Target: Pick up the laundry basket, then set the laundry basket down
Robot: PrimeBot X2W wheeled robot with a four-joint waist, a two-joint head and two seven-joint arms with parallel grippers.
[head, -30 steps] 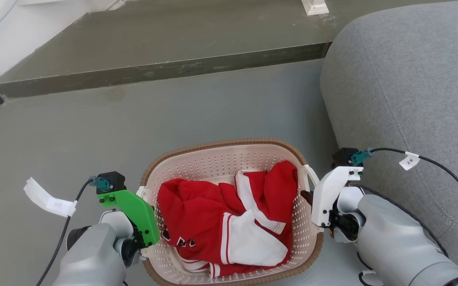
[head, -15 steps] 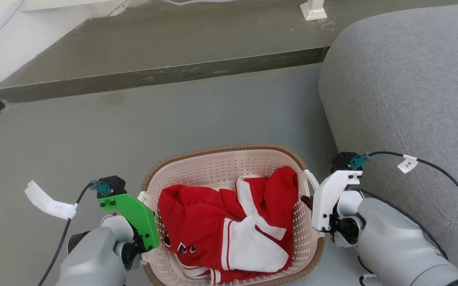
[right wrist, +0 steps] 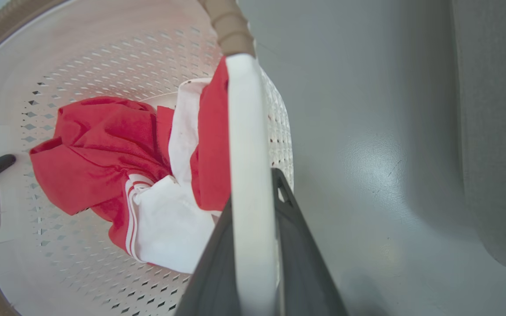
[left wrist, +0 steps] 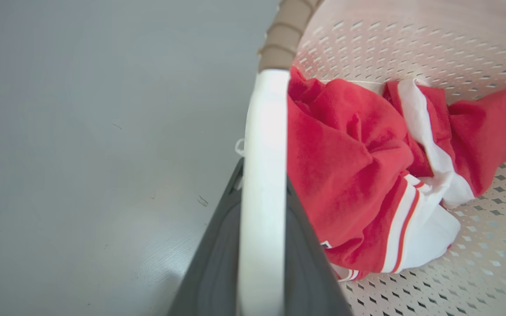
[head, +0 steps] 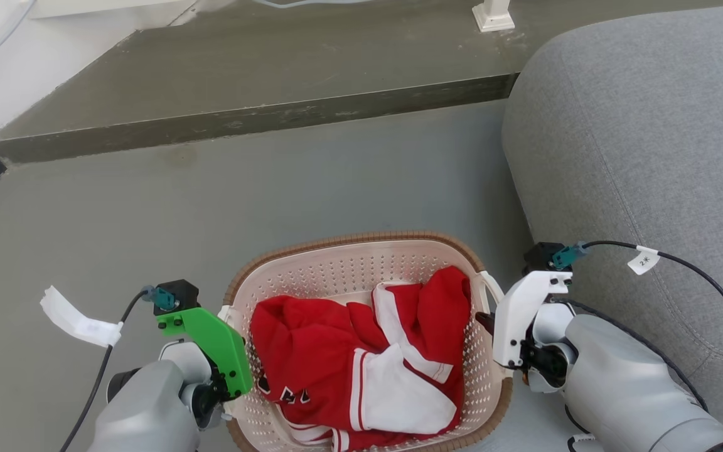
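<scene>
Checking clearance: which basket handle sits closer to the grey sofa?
The laundry basket handle in the right gripper; the sofa lies beside it, while the left gripper's handle faces bare floor.

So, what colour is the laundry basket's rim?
Brown, on the laundry basket; head view shows it best.

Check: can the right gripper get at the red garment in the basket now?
Probably not: the right gripper is shut on the white handle of the laundry basket and would have to let go first. The red garment itself lies uncovered.
</scene>
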